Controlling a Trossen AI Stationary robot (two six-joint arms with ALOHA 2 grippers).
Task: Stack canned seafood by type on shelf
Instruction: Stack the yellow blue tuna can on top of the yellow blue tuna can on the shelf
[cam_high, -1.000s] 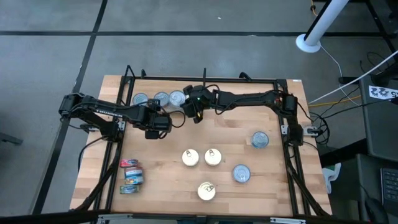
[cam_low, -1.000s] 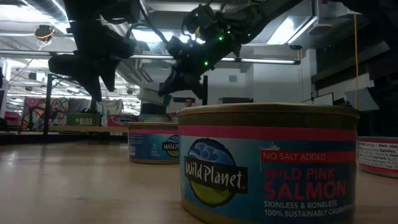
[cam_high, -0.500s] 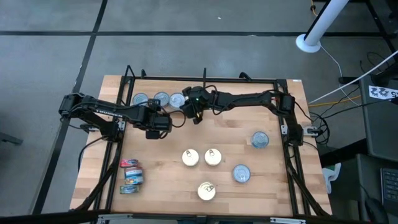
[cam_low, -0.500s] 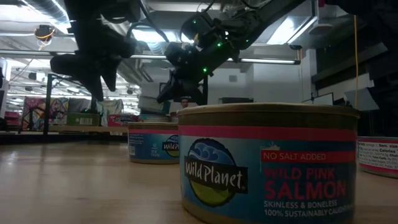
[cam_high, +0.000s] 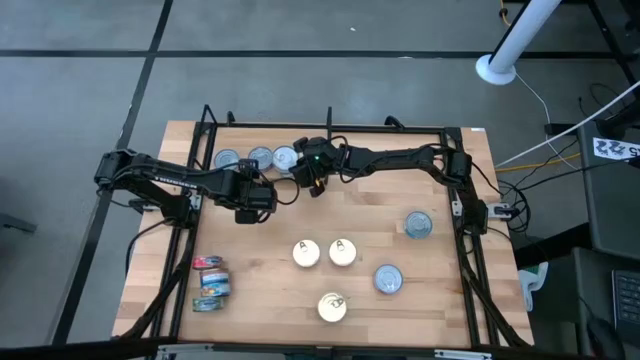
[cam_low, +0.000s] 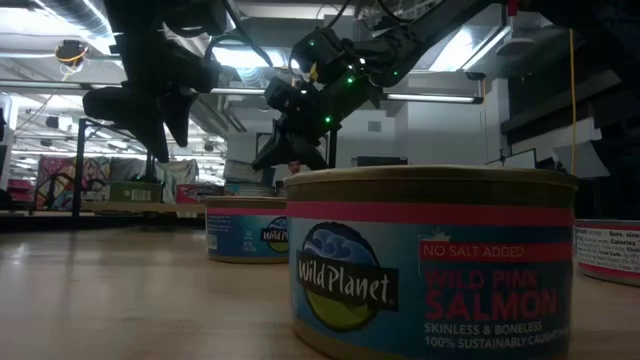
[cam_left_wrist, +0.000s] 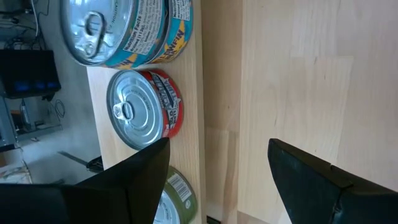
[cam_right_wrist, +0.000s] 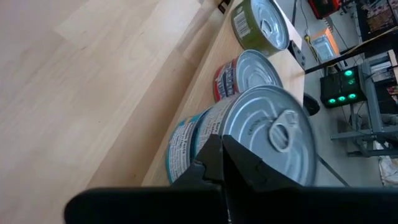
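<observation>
Three tins stand in a row on the shelf (cam_high: 430, 170) at its far edge: a blue-labelled tin (cam_right_wrist: 267, 134), a red one (cam_right_wrist: 244, 73) and a green one (cam_right_wrist: 261, 22). In the left wrist view the blue-labelled tin (cam_left_wrist: 127, 31) shows as a stack of two. My right gripper (cam_high: 303, 172) is shut, with its tips (cam_right_wrist: 219, 152) just in front of the blue-labelled tin's side. My left gripper (cam_high: 262, 200) hangs open over bare board (cam_left_wrist: 217, 168), near the same row and holding nothing. My right gripper's shut fingertips (cam_right_wrist: 214, 155) stand before the side wall (cam_right_wrist: 186, 140) of the blue-labelled tin, coming slanting down from the table's right. Whether they touch the tin, I cannot tell.
Gold-topped tins (cam_high: 306, 253) (cam_high: 342, 252) (cam_high: 332, 307) stand mid-board. Silver-blue tins (cam_high: 417, 225) (cam_high: 388, 279) stand to the right of them. Red-and-blue labelled tins (cam_high: 210, 283) lie at the near left. A salmon tin (cam_low: 430, 260) fills the low view. A black frame (cam_high: 205, 130) edges the board.
My right gripper has sunk a little and crept toward the row of tins at the far edge, staying shut. My left gripper has kept still.
</observation>
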